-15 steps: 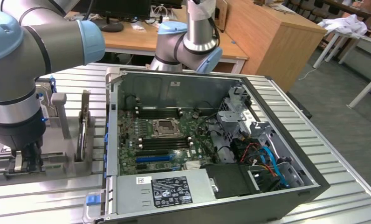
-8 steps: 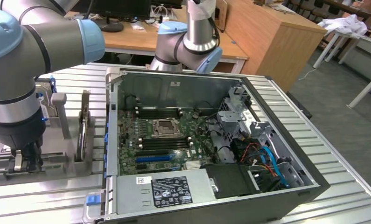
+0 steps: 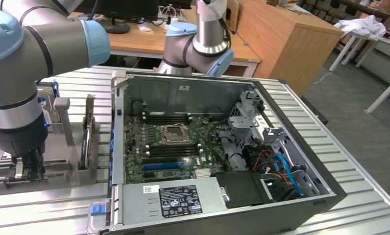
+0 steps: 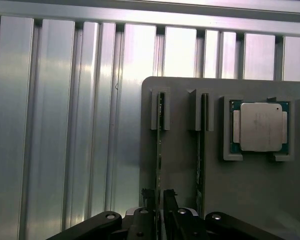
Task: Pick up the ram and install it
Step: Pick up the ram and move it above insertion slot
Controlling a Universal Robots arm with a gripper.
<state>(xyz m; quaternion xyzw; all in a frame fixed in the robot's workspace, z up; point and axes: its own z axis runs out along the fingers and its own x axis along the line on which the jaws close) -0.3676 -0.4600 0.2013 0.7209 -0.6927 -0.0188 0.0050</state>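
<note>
In the wrist view the ram [image 4: 159, 150] stands on edge in a slot of a grey holder [image 4: 180, 160], seen as a thin green strip. My gripper [image 4: 159, 196] is directly over its near end, one dark fingertip [image 4: 170, 196] on each side of the strip closed on the ram. In the exterior view the gripper [image 3: 25, 169] reaches down into the grey holder [image 3: 58, 164] at the exterior view's left, beside the open computer case [image 3: 312, 188]. The motherboard [image 3: 172, 142] inside shows long black memory slots [image 3: 169, 117].
A second green stick [image 4: 202, 150] stands in the neighbouring slot, and a square silver processor [image 4: 260, 126] lies in a pocket beyond it. The holder rests on a ribbed metal table [image 4: 65, 140]. A second robot arm [image 3: 205, 44] rises behind the case. A tall flat part [image 3: 89, 134] stands in the holder.
</note>
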